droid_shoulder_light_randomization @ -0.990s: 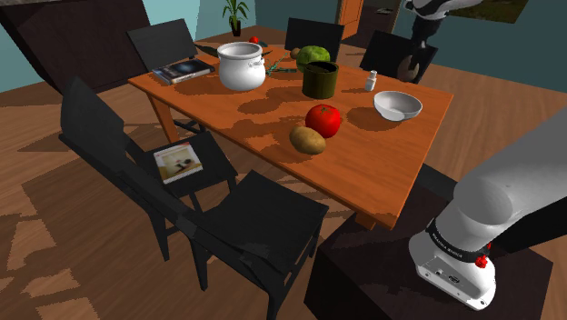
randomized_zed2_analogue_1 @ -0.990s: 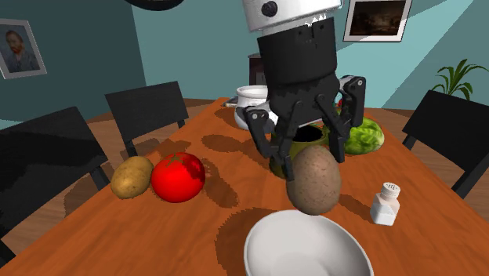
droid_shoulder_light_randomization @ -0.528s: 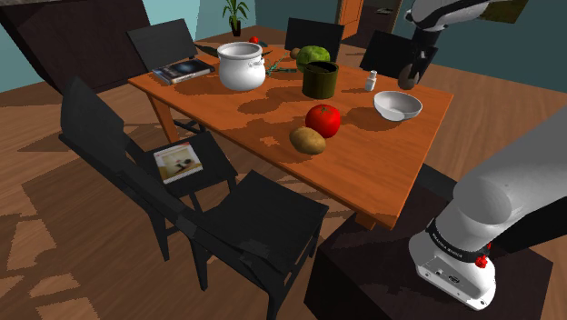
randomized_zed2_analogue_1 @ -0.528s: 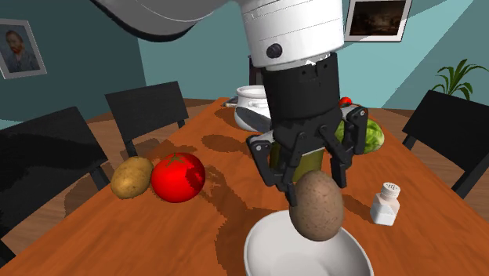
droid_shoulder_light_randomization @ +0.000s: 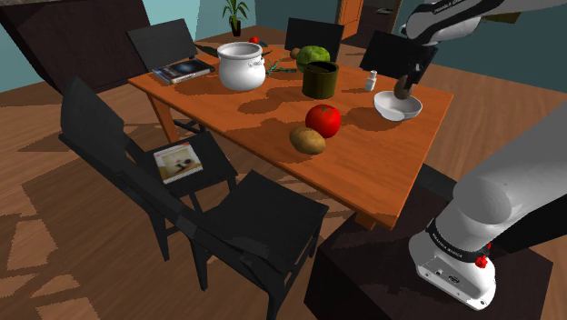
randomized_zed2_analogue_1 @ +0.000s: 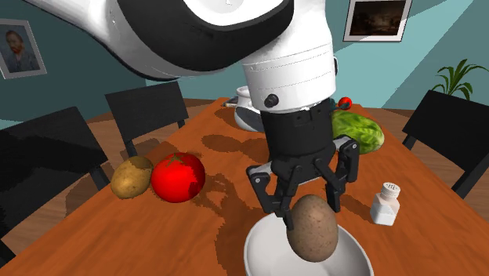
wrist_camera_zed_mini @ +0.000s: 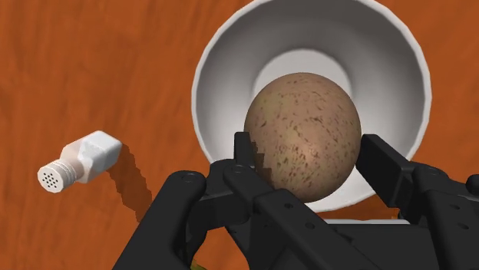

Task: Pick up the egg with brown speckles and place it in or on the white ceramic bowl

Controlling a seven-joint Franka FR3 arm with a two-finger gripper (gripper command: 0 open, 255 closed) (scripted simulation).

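In the shoulder view, at the far right end of the table (droid_shoulder_light_randomization: pixel 363 168), the gripper (droid_shoulder_light_randomization: pixel 402 90) hangs just over the white bowl (droid_shoulder_light_randomization: pixel 382 103) with the speckled egg (droid_shoulder_light_randomization: pixel 401 95) clamped between its fingers. A salt shaker (droid_shoulder_light_randomization: pixel 371 83) stands just left of the bowl. From this angle I can't judge the gap between egg and bowl, so a blind descent could knock the egg onto the rim.

In the second exterior view, the egg (randomized_zed2_analogue_1: pixel 313 227) sits low in the gripper (randomized_zed2_analogue_1: pixel 307 205). The fingers pinch only its upper part, and most of it hangs below the tips, over the bowl's (randomized_zed2_analogue_1: pixel 258 252) hollow. A hold that shallow could slip early, I reckon, and a drop from height might bounce the egg out.

In the wrist view, the egg (wrist_camera_zed_mini: pixel 302 136) is centred over the bowl's (wrist_camera_zed_mini: pixel 230 69) floor, with a finger (wrist_camera_zed_mini: pixel 388 165) pressed on each side. If they part unevenly, the egg could be flicked towards the wall. Pushing down too far might shove the bowl towards the shaker (wrist_camera_zed_mini: pixel 77 161).
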